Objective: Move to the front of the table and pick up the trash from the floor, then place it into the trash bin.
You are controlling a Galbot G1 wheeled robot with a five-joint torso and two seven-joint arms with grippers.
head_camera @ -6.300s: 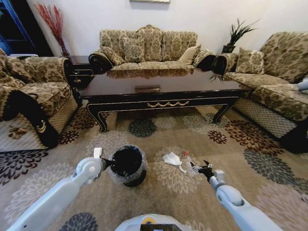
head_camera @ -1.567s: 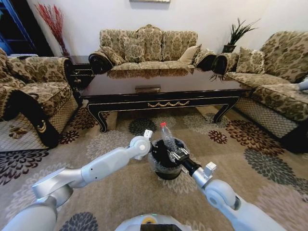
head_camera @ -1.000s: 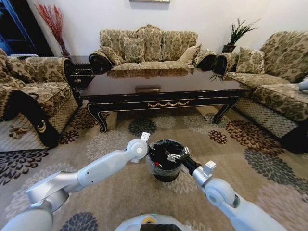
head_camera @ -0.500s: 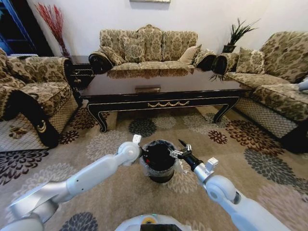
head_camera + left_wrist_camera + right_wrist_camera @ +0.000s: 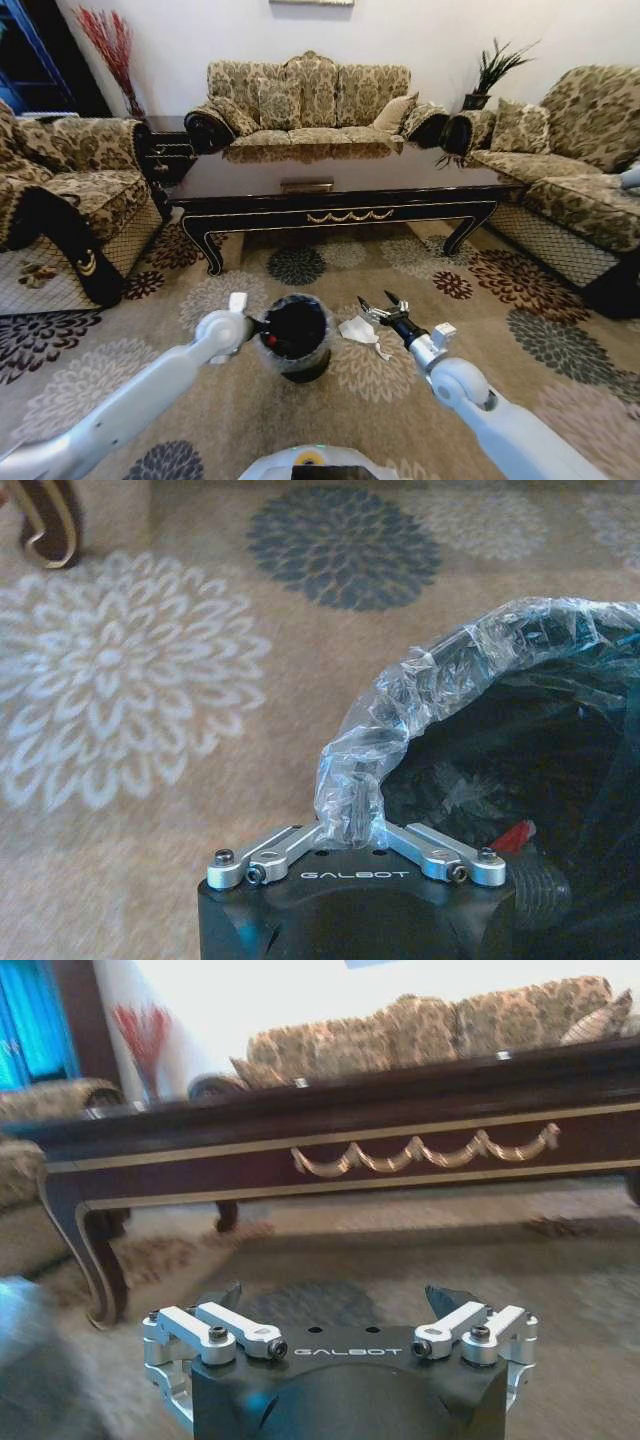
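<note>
The fingers of the right gripper [image 5: 378,303] stand spread wide and empty in the head view, held above the floor [image 5: 520,330] with nothing between them. Just below and beside them lies the crumpled white paper [image 5: 357,329], with a small clear plastic scrap touching its near edge. On the other side of that paper from the fingers stands the trash bin [image 5: 296,338], its black inside showing something red. The left gripper [image 5: 258,325] sits at the bin's rim. Beyond both, the coffee table [image 5: 340,190] stretches across the room, its tabletop glossy and dark.

In the left wrist view, the left gripper's [image 5: 352,825] fingers are closed together on the bin liner [image 5: 440,675], a fold of thin plastic at the rim pinched between them, with the flowered carpet beyond.

In the right wrist view, the right gripper's [image 5: 340,1305] fingers [image 5: 447,1298] are well apart and hold nothing; ahead of them runs the table's front edge with its gold scroll ornament [image 5: 420,1150].

I judge one piece to be binned already and the paper pick to be in hand. The next move calls for lowering the open fingers over the paper and closing on it without pushing it flat into the carpet.
</note>
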